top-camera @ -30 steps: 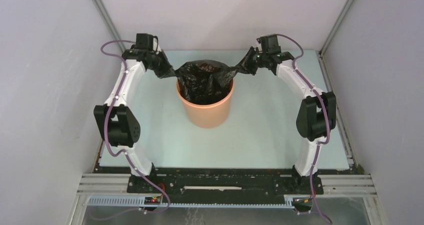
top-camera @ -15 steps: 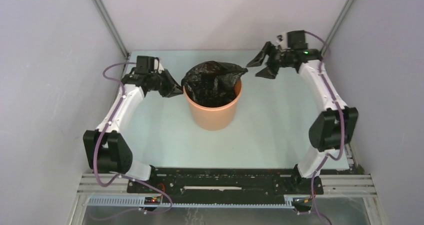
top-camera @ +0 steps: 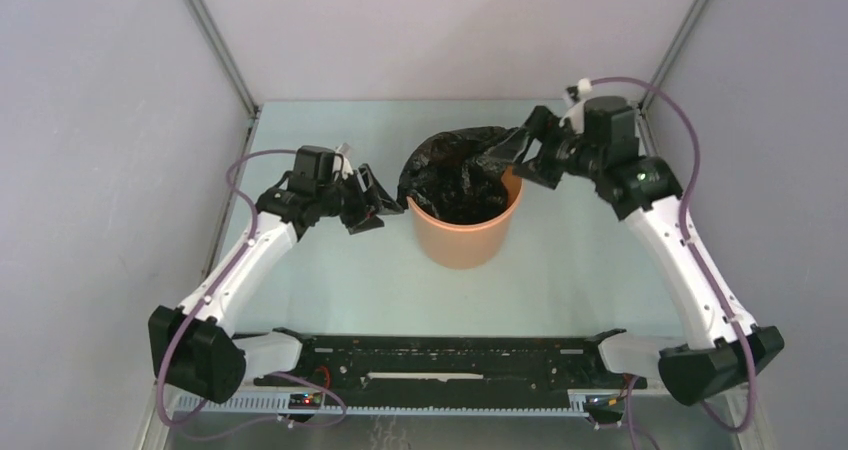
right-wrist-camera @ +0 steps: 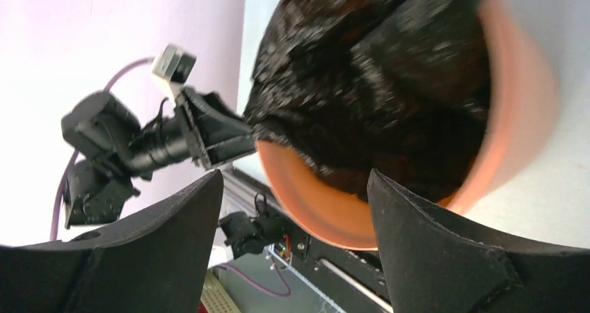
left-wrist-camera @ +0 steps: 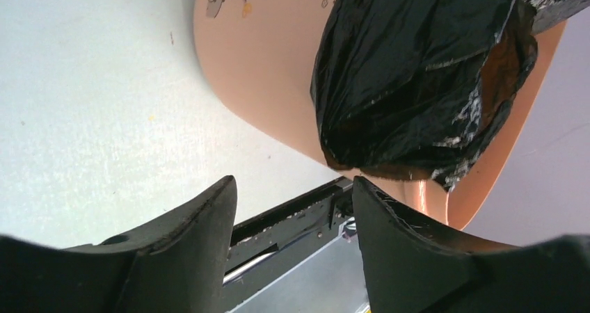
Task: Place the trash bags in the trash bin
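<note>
1. The orange trash bin (top-camera: 465, 242) is stood upright on the bench (top-camera: 570, 280), around its middle.
2. The black trash bag (top-camera: 455, 170) is seen bunched inside the bin, with wrinkled folds draped over the left and far rim.
3. The left hand (top-camera: 387, 203) is held just left of the bin, its fingers spread with nothing between them.
4. The right hand (top-camera: 523, 152) is held at the bin's far right rim, fingers spread wide and nothing pinched; whether the bag is touched cannot be told.
</note>
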`<state>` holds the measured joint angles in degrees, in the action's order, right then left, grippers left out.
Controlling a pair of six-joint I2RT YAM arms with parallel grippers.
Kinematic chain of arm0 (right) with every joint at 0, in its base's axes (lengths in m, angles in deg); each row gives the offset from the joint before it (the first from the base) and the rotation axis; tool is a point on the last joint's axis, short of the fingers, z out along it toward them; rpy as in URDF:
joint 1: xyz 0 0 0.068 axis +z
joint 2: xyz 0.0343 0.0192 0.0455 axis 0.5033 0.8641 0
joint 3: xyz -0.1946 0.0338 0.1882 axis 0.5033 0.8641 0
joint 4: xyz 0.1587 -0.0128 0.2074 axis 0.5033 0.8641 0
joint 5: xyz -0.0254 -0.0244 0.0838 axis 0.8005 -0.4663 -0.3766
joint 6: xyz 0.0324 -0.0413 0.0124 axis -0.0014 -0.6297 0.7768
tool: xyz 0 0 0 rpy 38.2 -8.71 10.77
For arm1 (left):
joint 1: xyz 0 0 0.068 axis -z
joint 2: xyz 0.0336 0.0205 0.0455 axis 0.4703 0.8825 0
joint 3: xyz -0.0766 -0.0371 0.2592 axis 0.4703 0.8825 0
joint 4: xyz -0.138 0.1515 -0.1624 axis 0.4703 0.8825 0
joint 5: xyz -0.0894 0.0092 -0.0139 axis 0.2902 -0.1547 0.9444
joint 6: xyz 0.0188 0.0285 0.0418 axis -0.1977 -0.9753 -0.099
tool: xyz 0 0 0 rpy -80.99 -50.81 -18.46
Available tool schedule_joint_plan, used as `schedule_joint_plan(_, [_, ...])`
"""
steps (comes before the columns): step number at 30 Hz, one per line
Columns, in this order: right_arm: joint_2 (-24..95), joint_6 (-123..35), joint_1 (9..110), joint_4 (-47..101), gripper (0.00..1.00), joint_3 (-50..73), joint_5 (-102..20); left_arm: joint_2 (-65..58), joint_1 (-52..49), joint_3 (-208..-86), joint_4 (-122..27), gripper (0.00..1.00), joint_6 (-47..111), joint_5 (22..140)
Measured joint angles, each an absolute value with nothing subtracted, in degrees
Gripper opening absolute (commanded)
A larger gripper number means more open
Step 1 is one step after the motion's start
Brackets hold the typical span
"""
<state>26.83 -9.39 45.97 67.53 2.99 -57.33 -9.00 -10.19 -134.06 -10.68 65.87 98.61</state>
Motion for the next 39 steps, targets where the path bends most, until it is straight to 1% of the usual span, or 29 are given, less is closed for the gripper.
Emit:
schedule_joint_plan(3, [24.56,-6.78,53.16,63.47,0.83,6.57,-53.94,-11.25,-10.19,-133.86,-8.49,0.74,64.47,97.5])
schedule_joint_plan(7, [28.67,-3.53,57.4,58.18,0.79,6.85,-51.82,-16.41,-10.47,-134.15,-4.6,0.78,61.58,95.27])
schedule_joint_plan(8, [30.07,-2.89,57.75,57.52,0.79,6.85,-50.93,-17.64,-10.6,-134.67,-3.45,0.79,60.95,94.61])
schedule_joint_plan(10, [32.56,-1.76,58.08,57.24,0.8,6.85,-48.57,-19.1,-10.69,-136.99,-1.92,0.93,60.23,92.93])
schedule_joint_plan(11, [33.63,-1.32,58.14,57.63,0.8,6.81,-46.84,-19.54,-10.71,-138.5,-1.96,0.94,59.59,91.88])
schedule_joint_plan(16, [38.94,0.25,59.35,62.81,0.79,3.31,-37.03,-17.64,-10.76,-146.45,-5.26,0.87,58.81,87.31])
schedule_joint_plan(22, [43.92,0.73,63.1,66.86,0.78,-3.22,-27.17,-5.83,-10.69,-154.3,-10.42,0.86,57.06,84.41])
schedule_joint_plan(24, [45.24,0.73,64.28,67.56,0.71,-4.6,-24.59,-0.83,-10.47,-156.57,-10.99,0.83,56.31,84.12])
schedule_joint_plan(25, [45.61,0.76,64.81,67.73,0.7,-4.84,-23.6,1.07,-10.36,-157.43,-10.96,0.81,56.07,84.06])
schedule_joint_plan(31, [48.67,1.17,67.91,69.59,0.71,-6.74,-18.29,9.18,-10.04,-161.12,-10.88,0.66,55.48,84.36])
schedule_joint_plan(32, [49.35,1.17,68.18,70.11,0.71,-7.29,-17.68,9.82,-9.97,-161.49,-10.88,0.65,55.4,84.69])
schedule_joint_plan(33, [50.0,1.15,68.35,70.53,0.7,-7.9,-16.87,10.32,-9.88,-161.8,-10.88,0.64,55.4,84.97])
schedule_joint_plan(34, [50.72,1.13,68.61,71.01,0.67,-8.73,-15.98,10.62,-9.8,-161.91,-10.92,0.64,55.4,85.32])
schedule_joint_plan(35, [51.38,1.11,68.74,71.38,0.64,-9.47,-15.06,10.87,-9.62,-161.93,-10.9,0.65,55.37,85.89])
schedule_joint_plan(38, [52.41,1.06,68.83,71.93,0.6,-10.5,-13.16,11.0,-9.14,-161.86,-10.86,0.69,55.33,87.03])
schedule_joint_plan(39, [52.65,1.06,68.83,72.04,0.55,-10.63,-12.57,11.0,-9.01,-161.86,-10.9,0.71,55.29,87.6])
